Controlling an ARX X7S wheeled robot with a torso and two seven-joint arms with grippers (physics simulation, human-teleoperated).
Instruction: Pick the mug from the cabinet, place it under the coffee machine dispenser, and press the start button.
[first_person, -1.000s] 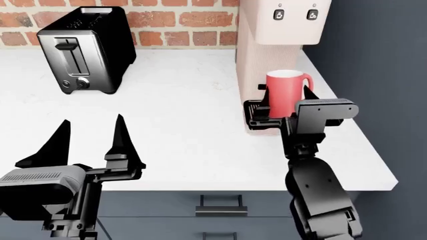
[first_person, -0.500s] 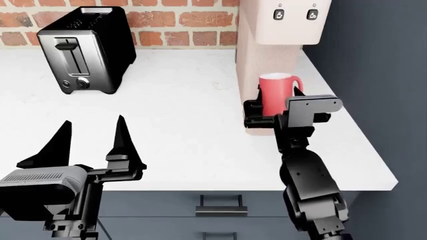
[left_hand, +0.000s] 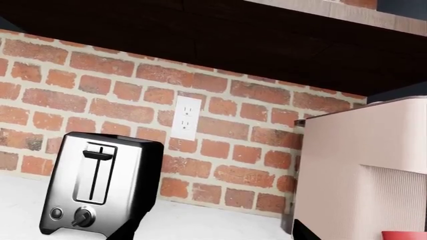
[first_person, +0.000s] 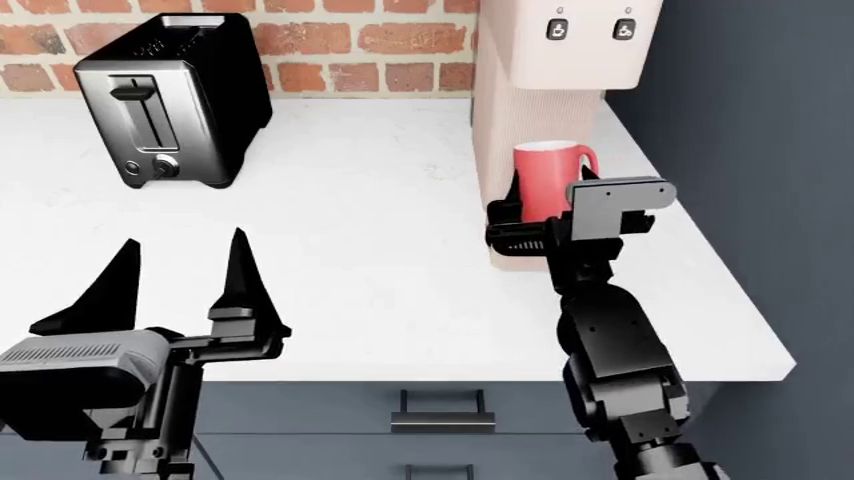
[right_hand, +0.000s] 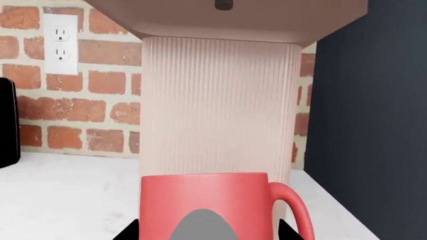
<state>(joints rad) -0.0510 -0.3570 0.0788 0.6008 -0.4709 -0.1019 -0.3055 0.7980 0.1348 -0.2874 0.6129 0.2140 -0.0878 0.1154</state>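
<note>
Standing nearest to me is the left gripper (first_person: 180, 285), parked low over the front of the white counter (first_person: 374, 260) with its two black fingers spread wide and nothing between them; it looks idle, kept out of the way while the other arm works.

A little further in, the right gripper (first_person: 547, 225) reaches toward the foot of the coffee machine (first_person: 534, 110). Its fingers sit on either side of the mug (first_person: 550, 178), and in the right wrist view dark fingertips (right_hand: 130, 232) show at both flanks of the red wall, so I take it to be clamped on the mug, though the contact itself is cut off at the frame edge. The grip is low on the body, which keeps the cup upright, handle turned toward the dark cabinet side (first_person: 747, 150).

The mug stands at the machine's base, over the black drip tray (first_person: 505, 235), close against the ribbed column. Above it hangs the coffee machine dispenser (right_hand: 227, 17), whose outlet (right_hand: 223, 5) lies roughly over the cup. I judge the placing nearly done; release and the button press remain.

Up on the head's front are two small buttons (first_person: 558, 29). Far back on the other side stands the toaster (first_person: 167, 100) against the brick wall (first_person: 347, 40), well clear.
</note>
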